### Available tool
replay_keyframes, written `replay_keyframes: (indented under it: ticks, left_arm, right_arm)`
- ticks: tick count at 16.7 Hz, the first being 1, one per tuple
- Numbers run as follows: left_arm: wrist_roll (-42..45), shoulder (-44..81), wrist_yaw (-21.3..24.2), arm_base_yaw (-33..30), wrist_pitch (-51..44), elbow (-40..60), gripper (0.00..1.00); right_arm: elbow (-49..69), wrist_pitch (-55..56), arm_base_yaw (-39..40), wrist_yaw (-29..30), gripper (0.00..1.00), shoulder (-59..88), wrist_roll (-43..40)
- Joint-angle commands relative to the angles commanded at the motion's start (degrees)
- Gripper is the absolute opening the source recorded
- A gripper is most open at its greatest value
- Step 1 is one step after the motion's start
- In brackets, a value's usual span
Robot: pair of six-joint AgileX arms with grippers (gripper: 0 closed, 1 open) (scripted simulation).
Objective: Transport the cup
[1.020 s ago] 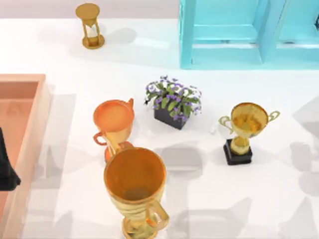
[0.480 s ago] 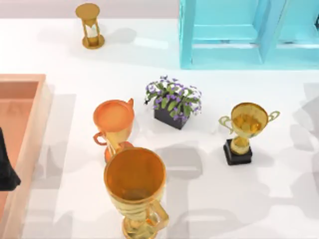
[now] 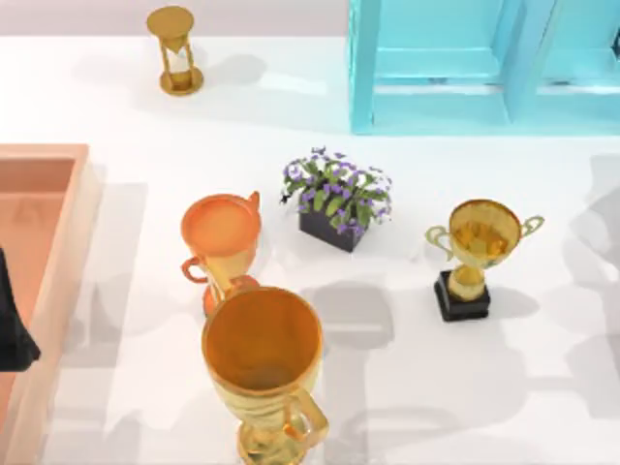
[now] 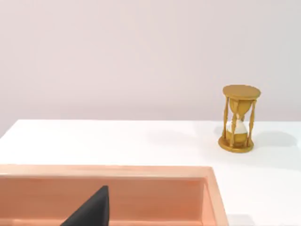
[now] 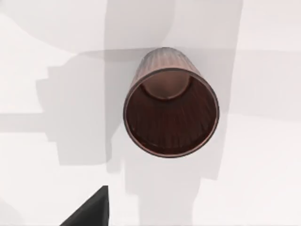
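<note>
A brown ribbed cup [image 5: 170, 104] stands upright on the white table, and the right wrist view looks straight down into its open mouth. A dark piece of my right gripper [image 5: 89, 211] shows at that view's edge, apart from the cup and above the bare table. My left gripper [image 3: 10, 325] is a dark shape at the table's left edge, hanging over the pink wooden box [image 3: 58, 160]. The left wrist view shows the same gripper [image 4: 90, 212] just above the box's wall [image 4: 141, 172].
A large gold trophy [image 3: 263, 368] stands front centre, with an orange trophy [image 3: 223, 237] behind it. A flower pot [image 3: 339, 199] sits mid-table and a small gold trophy [image 3: 475, 252] to its right. Farther back are an hourglass [image 3: 174, 48] and a turquoise cabinet [image 3: 465, 58].
The shadows on the right and front of the table have shifted. The trophies, the flower pot, the hourglass and the left arm have not moved.
</note>
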Motion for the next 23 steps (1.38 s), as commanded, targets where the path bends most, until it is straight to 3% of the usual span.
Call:
replay_keyframes:
  ticks: [4, 10, 16, 23]
  left_arm:
    - [0.00, 0.00, 0.00, 0.00, 0.00, 0.00, 1.00]
    - [0.00, 0.00, 0.00, 0.00, 0.00, 0.00, 1.00]
    - [0.00, 0.00, 0.00, 0.00, 0.00, 0.00, 1.00]
    - [0.00, 0.00, 0.00, 0.00, 0.00, 0.00, 1.00]
  right_arm:
    - [-3.59, 4.15, -0.13, -0.01, 1.00, 1.17, 0.19]
    - [-14.98, 20.50, -0.07, 0.00, 1.00, 5.07, 0.27]
    - [-17.19, 22.98, -0.06, 0.00, 1.00, 5.96, 0.29]
    - [-17.19, 22.98, -0.06, 0.00, 0.47, 5.96, 0.29]
